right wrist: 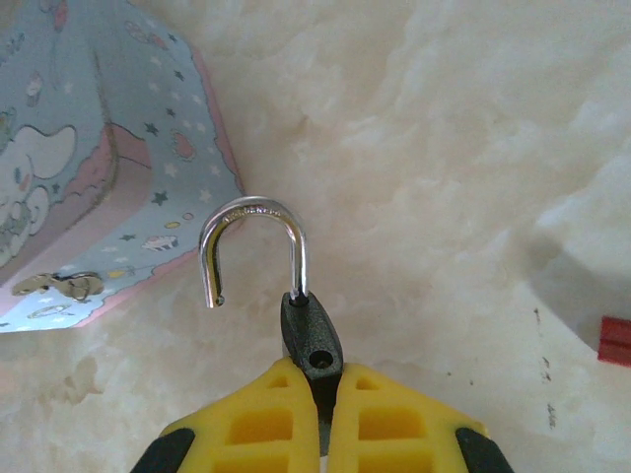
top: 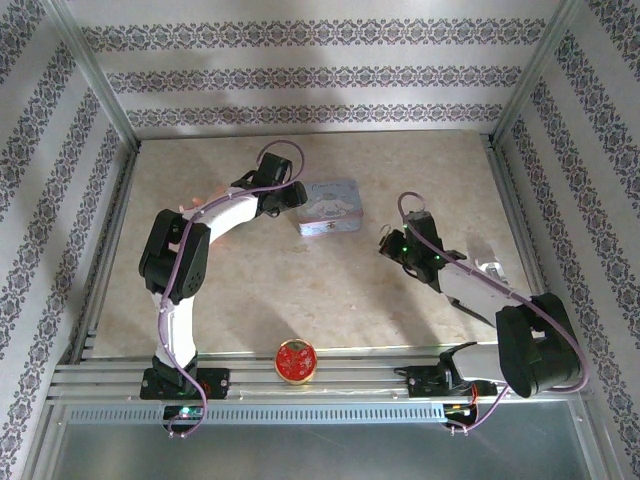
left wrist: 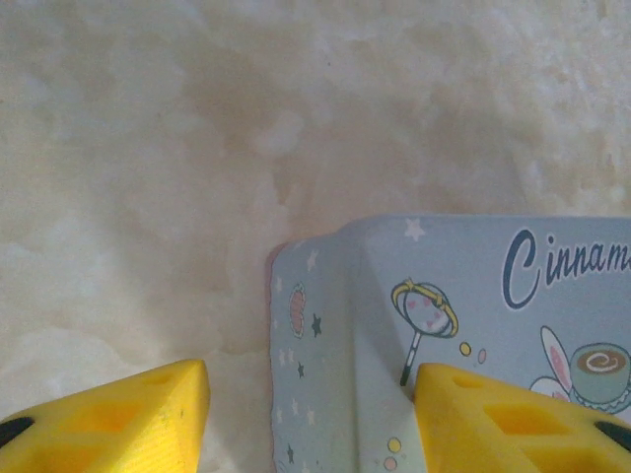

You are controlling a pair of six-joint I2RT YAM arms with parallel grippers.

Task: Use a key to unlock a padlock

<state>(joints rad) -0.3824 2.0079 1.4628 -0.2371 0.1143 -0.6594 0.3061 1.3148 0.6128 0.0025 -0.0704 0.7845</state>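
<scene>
The right pincer point(right wrist: 320, 382) is closed tight on the padlock point(right wrist: 312, 340), its two yellow fingers point(right wrist: 261, 424) pressed against the sides of the dark body with only the top of the body showing above them. The padlock stands upright in that grip, and its silver shackle point(right wrist: 251, 212) is sprung open: one leg is seated in the body, while the other ends free in the air on the side toward the tin point(right wrist: 89, 148). The free end hangs just beside the tin's nearest corner without touching it. In the top view the right pincer point(top: 388, 245) sits over the middle of the counter point(top: 250, 290), just right of the pale blue cartoon-printed tin point(top: 330, 207), which lies flat near the counter's centre, slightly toward the far edge. A small metal clasp point(right wrist: 59, 286) shows on the tin's side wall. The left pincer point(left wrist: 311, 394) is spread wide and holds nothing; one yellow finger point(left wrist: 118, 424) is over bare counter and the other is over the tin's point(left wrist: 444, 296) lid, so the tin's corner lies between them. Whether that finger touches the lid cannot be told. From above, the left pincer point(top: 292, 195) is at the tin's left end. A red round object point(top: 296, 361) rests at the counter's near edge, between the two arm bases.
</scene>
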